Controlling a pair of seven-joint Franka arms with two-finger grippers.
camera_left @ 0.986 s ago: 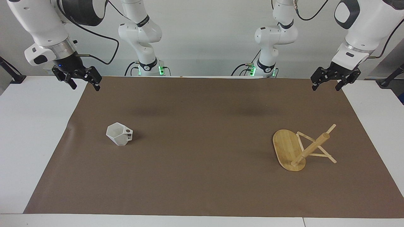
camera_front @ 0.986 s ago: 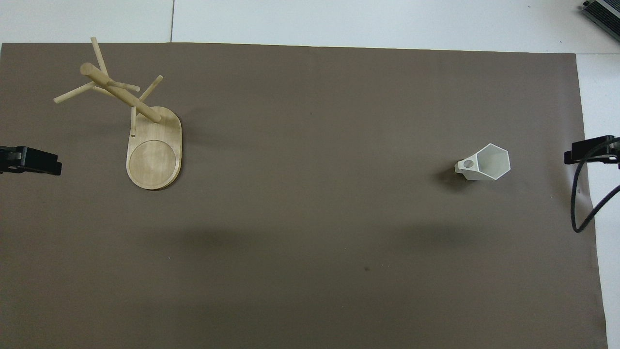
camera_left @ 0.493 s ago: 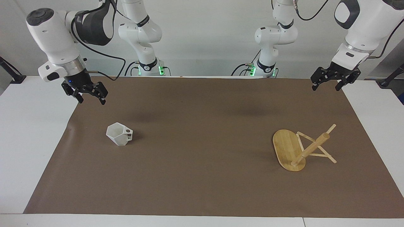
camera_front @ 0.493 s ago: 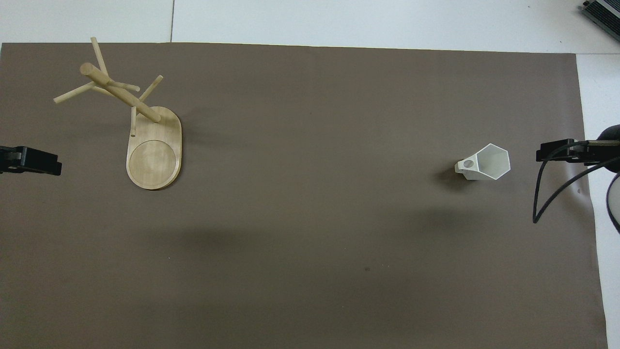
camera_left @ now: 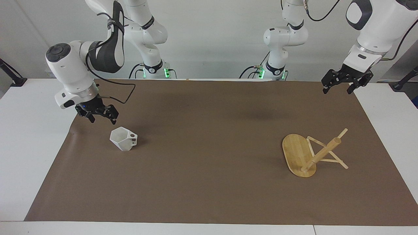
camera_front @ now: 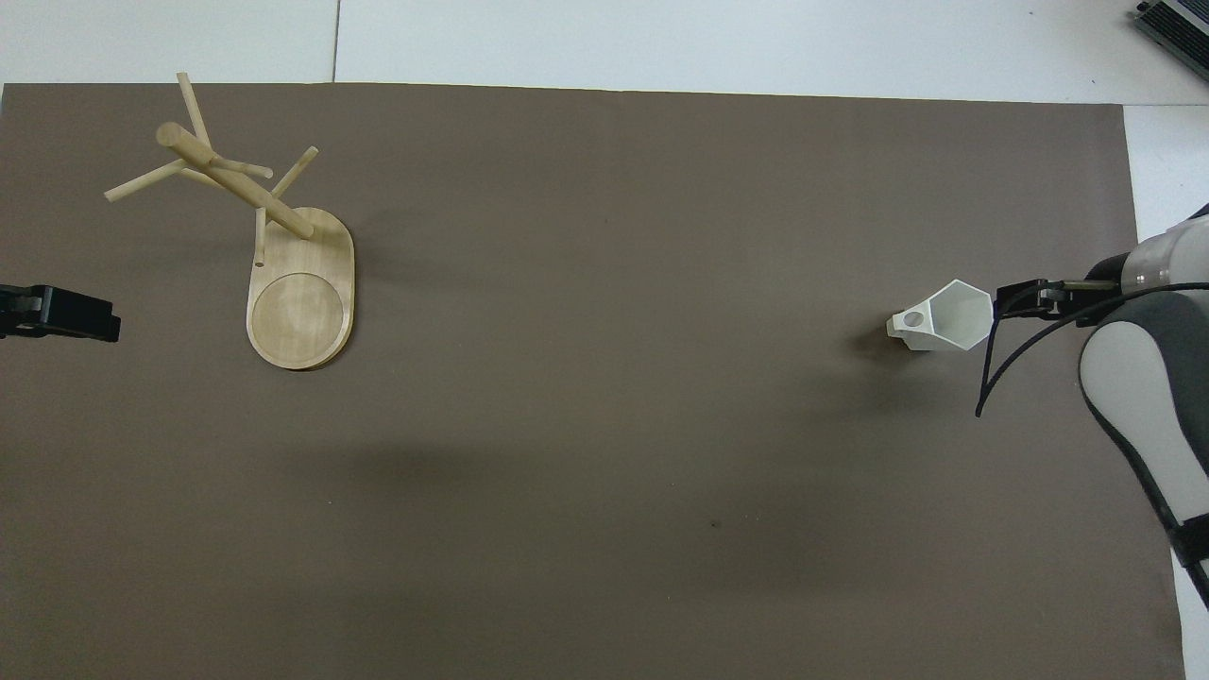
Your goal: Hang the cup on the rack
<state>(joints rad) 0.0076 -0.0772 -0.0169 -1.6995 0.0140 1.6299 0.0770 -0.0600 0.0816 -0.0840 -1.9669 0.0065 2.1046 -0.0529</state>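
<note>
Hovering with jaws apart, your right gripper (camera_left: 102, 118) hung just beside the small white faceted cup (camera_left: 123, 138), while your left gripper (camera_left: 337, 87), likewise spread, waited near the table's edge, well apart from the light bamboo peg rack (camera_left: 310, 153).

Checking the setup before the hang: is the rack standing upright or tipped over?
Upright. The rack rests with its oval base flat on the brown mat, the post rising from it; it only looks slanted from the high cameras.

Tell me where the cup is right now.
The cup stands on the brown mat toward the right arm's end of the table, with the right claw raised just beside it and not touching it.
</note>
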